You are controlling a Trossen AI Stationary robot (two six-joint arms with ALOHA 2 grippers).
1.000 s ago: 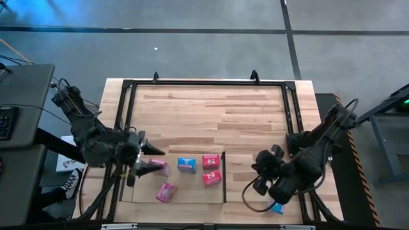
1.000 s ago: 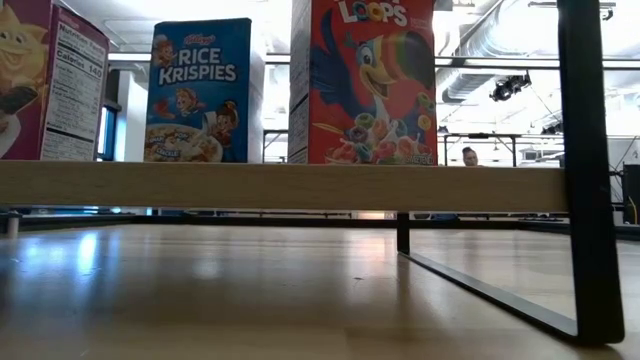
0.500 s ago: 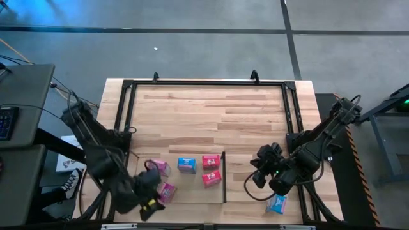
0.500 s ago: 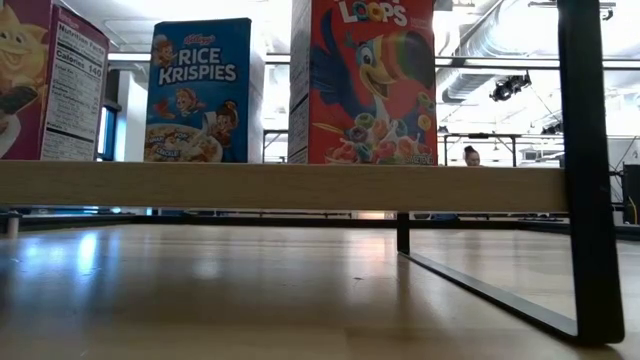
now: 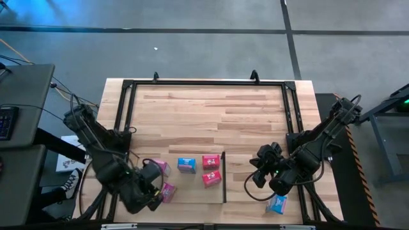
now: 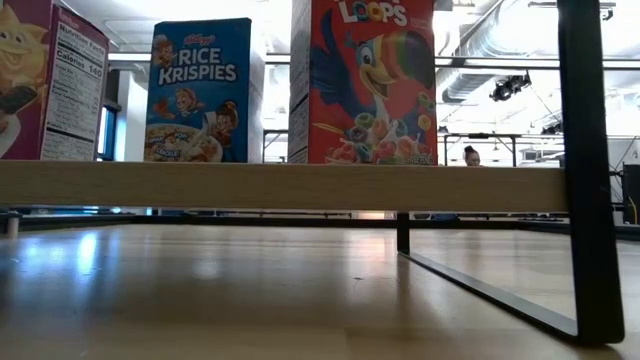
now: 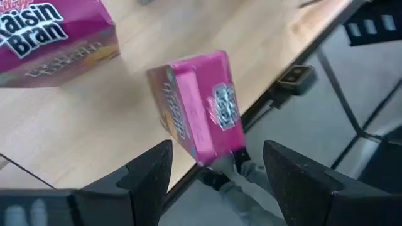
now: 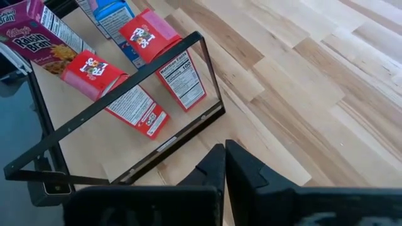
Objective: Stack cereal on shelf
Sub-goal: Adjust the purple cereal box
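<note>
Five small cereal boxes rest on the light wood shelf: two pink, one blue and two red. A light blue box lies on the tabletop right of the shelf, near the table's near edge. My left gripper is open, its fingers pointing toward the nearer pink box but still short of it. My right gripper is shut, above the table right of the shelf's dark side wall. In the low view, boxes stand upright on the shelf board.
A dark metal frame borders the planked tabletop. The shelf's thin dark upright stands close in the low view. The nearer pink box sits close to the shelf's near edge. Bare wood lies toward the far side. A person shows far behind.
My left gripper left the farther pink box, swung toward the table's near edge and came back a little to the nearer pink box. My right arm drew back from the light blue box toward the far side, leaving it lying on the table.
</note>
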